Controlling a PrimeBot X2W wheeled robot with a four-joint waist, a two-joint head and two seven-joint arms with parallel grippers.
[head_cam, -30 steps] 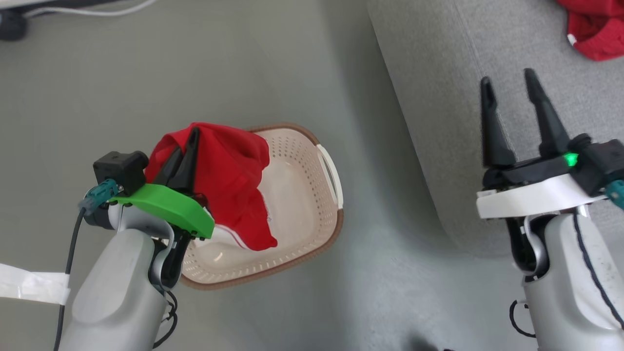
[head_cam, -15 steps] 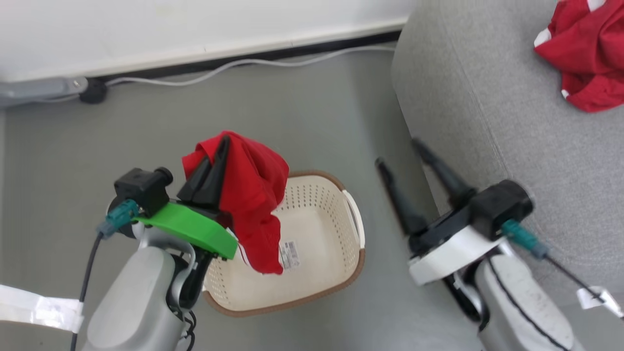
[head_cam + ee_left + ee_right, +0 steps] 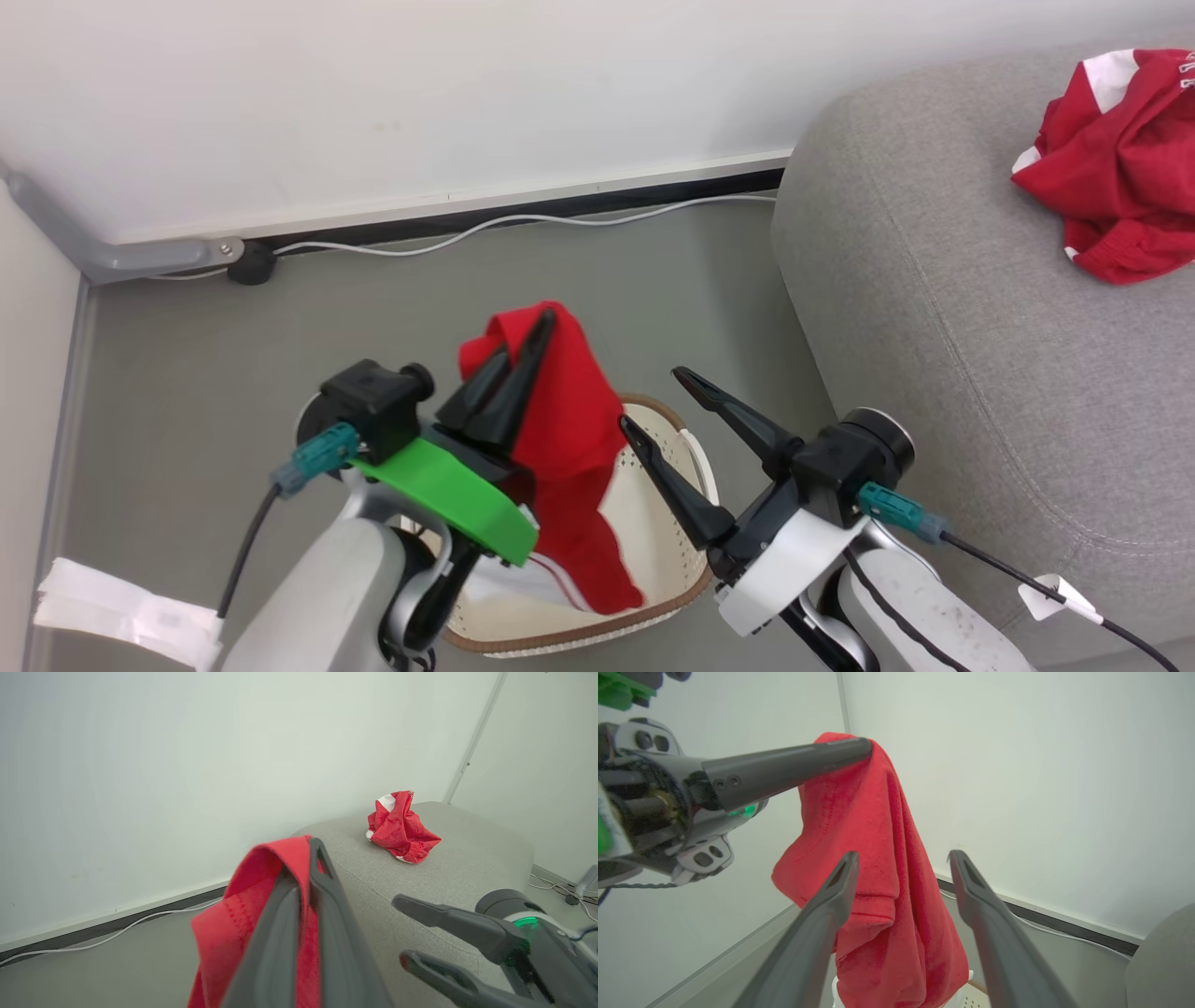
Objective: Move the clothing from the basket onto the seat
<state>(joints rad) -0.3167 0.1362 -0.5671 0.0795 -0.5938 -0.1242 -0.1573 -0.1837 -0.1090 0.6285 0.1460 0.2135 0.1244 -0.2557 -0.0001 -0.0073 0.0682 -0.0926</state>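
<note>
My left gripper (image 3: 526, 336) is shut on a red garment (image 3: 569, 448) that hangs from its fingertips above the cream basket (image 3: 695, 560). A white-striped part of the cloth trails down into the basket. My right gripper (image 3: 651, 401) stands open just right of the hanging cloth, its fingers pointing at it; in the right wrist view the red garment (image 3: 887, 896) hangs between and beyond my open right gripper (image 3: 903, 856). A second red garment (image 3: 1116, 168) lies crumpled on the grey sofa seat (image 3: 980, 308). In the left wrist view it is the red heap (image 3: 399, 828) on the sofa (image 3: 467, 858).
A white wall and baseboard run along the back, with a white cable (image 3: 523, 224) on the grey floor (image 3: 187, 373). A grey conduit (image 3: 121, 257) sits at the left corner. The sofa's rounded arm stands right of the basket. White tape (image 3: 121, 607) lies at lower left.
The camera has tilted up, so wall and sofa top now show. My left gripper has lifted the red garment higher. My right gripper has swung left from the sofa toward the hanging cloth.
</note>
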